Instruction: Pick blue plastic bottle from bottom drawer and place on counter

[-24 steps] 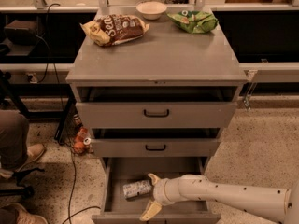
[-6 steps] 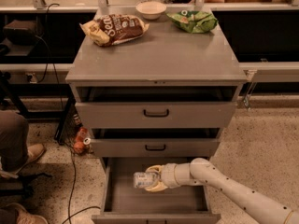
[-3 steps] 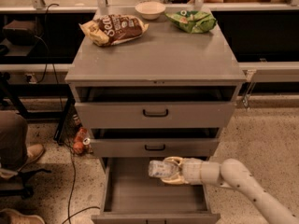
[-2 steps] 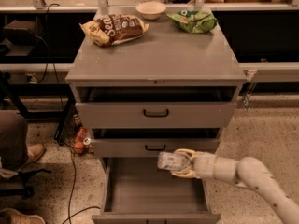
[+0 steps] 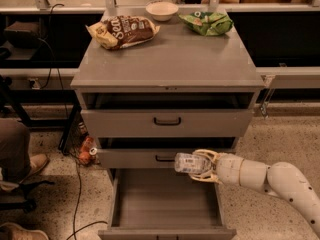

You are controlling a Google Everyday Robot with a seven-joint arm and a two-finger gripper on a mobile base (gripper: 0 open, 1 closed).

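The blue plastic bottle lies sideways in my gripper, base end to the left, held in front of the middle drawer's face and above the open bottom drawer. The gripper's cream fingers are shut on the bottle. My white arm reaches in from the lower right. The bottom drawer's grey floor shows bare. The counter is the grey cabinet top, well above the gripper.
On the counter lie a brown snack bag at the back left, a green snack bag at the back right and a white bowl between them. The top drawer stands slightly open. A person's shoe and cables are on the floor at left.
My gripper has lifted the bottle out of the bottom drawer, moving up and to the right, and now holds it level with the middle drawer's front.
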